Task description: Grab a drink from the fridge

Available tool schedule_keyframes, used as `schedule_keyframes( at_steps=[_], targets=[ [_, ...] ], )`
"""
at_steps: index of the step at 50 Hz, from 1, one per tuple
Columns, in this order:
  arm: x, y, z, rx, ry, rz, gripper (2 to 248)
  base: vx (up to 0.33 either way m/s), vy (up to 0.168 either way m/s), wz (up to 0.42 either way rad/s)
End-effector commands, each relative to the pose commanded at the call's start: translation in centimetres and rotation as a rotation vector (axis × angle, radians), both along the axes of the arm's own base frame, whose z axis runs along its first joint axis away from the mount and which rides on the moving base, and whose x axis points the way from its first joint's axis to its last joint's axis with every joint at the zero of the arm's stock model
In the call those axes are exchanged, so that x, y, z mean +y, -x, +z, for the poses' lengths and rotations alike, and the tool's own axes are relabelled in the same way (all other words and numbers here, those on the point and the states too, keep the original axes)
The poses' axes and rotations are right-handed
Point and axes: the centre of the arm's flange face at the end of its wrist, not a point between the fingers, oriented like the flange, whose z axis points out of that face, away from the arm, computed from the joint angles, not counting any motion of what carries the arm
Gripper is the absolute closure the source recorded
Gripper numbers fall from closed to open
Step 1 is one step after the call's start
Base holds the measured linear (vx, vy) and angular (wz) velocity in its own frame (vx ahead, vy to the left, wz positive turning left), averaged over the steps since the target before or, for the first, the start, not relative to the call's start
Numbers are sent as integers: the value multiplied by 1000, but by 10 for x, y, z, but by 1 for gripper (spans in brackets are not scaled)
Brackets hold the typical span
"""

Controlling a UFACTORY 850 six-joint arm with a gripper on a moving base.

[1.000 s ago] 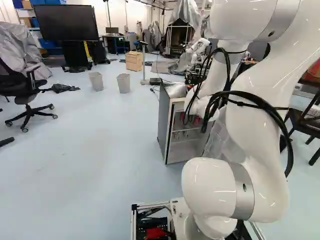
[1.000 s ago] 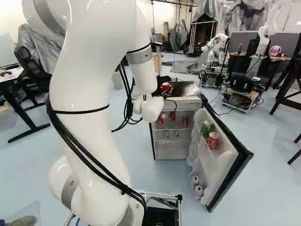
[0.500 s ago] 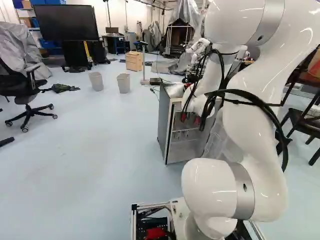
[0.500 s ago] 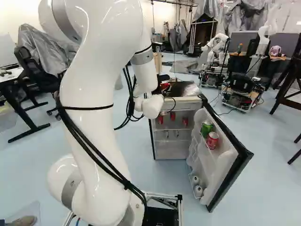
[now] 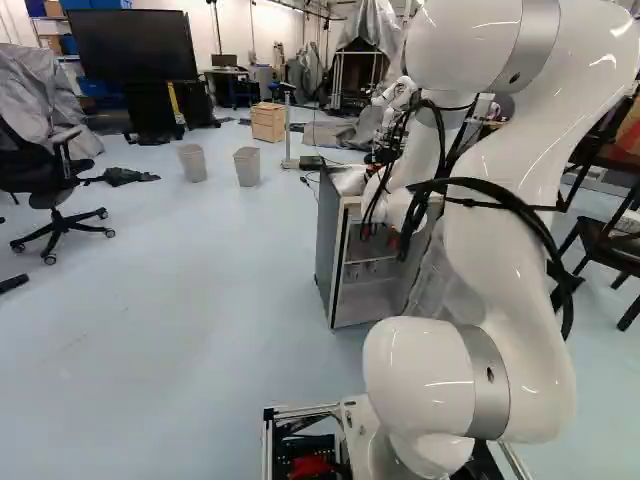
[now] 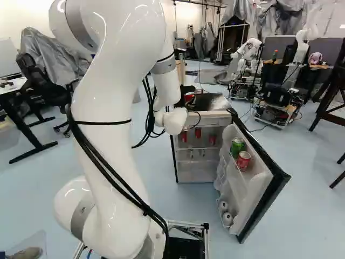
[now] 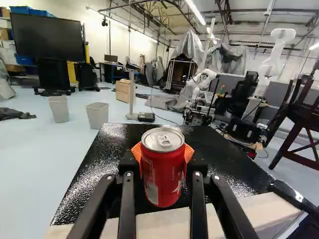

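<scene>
In the right base view the gripper (image 6: pixel 186 89) shows only in part, behind my wrist and over the fridge's top (image 6: pixel 213 101). The wrist view has the gripper (image 7: pixel 163 167) shut on an upright red can (image 7: pixel 162 174), with an orange pad (image 7: pixel 188 153) at either side. Beneath the can is the dark fridge top (image 7: pixel 119 149); whether they touch I cannot tell. The fridge door (image 6: pixel 264 189) stands open, with a green can (image 6: pixel 236 147) and another red can (image 6: pixel 243 160) on its shelf. More red cans (image 6: pixel 212 139) are inside the fridge.
Beyond the fridge stands another robot (image 6: pixel 248 56), beside a wheeled base (image 6: pixel 277 102). Two grey bins (image 5: pixel 247 166) and a wooden cabinet (image 5: pixel 268 121) are farther off. An office chair (image 5: pixel 60 190) is at the left of the left base view, dark wooden furniture (image 5: pixel 610 225) at its right.
My arm's upper links have shifted towards the middle of both base views, and the wrist has moved slightly left in the left base view. The base and the fridge have stayed put.
</scene>
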Motion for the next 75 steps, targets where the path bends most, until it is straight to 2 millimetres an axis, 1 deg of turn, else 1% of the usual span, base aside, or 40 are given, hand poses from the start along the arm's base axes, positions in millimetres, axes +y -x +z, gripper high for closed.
schedule_keyframes(
  at_steps=[11, 46, 62, 63, 67, 68, 72, 73, 75],
  targets=[
    [0, 0, 0, -7, -53, -1, 152, 0, 0, 0],
    [0, 0, -17, 23, -66, -3, 152, 0, 0, 0],
    [0, 0, -18, 25, -67, -3, 152, 0, 0, 0],
    [0, 0, -18, 25, -67, -3, 136, 0, 0, 0],
    [0, 0, -18, 25, -67, -3, 136, 0, 0, 0],
    [0, 0, -18, 25, -67, -3, 104, 0, 0, 0],
    [0, 0, -18, 25, -67, -3, 104, 0, 0, 0],
    [0, 0, -18, 25, -67, -3, 70, 0, 0, 0],
    [0, 0, -18, 25, -67, -3, 70, 0, 0, 0]
  ],
)
